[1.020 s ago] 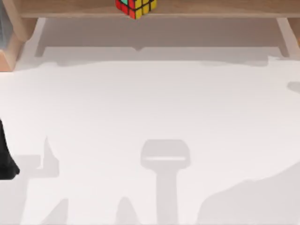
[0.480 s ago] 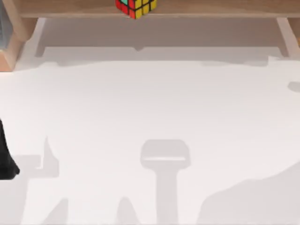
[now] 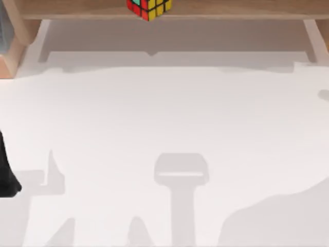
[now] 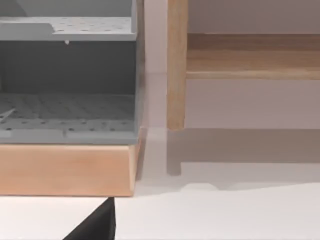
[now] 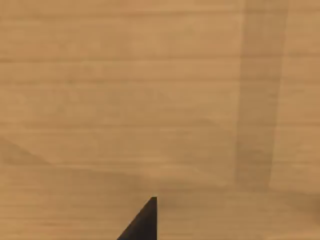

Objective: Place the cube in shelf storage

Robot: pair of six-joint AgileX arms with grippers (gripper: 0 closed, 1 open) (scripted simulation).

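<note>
The cube (image 3: 148, 7), black-framed with red, yellow and teal stickers, rests on the long wooden board of the shelf storage (image 3: 231, 9) at the far middle of the table. No gripper is near it. My left arm (image 3: 6, 177) is parked at the table's left edge. A black sliver of the left gripper (image 4: 97, 226) shows in the left wrist view, facing a wooden post of the shelf storage (image 4: 176, 65). In the right wrist view, a black sliver of the right gripper (image 5: 145, 222) hangs close over a light-brown wooden surface (image 5: 150, 100).
A grey perforated organiser on a wooden base (image 4: 67, 85) stands at the far left, beside the shelf post. The white table (image 3: 164, 118) stretches in front of the shelf, crossed by arm shadows.
</note>
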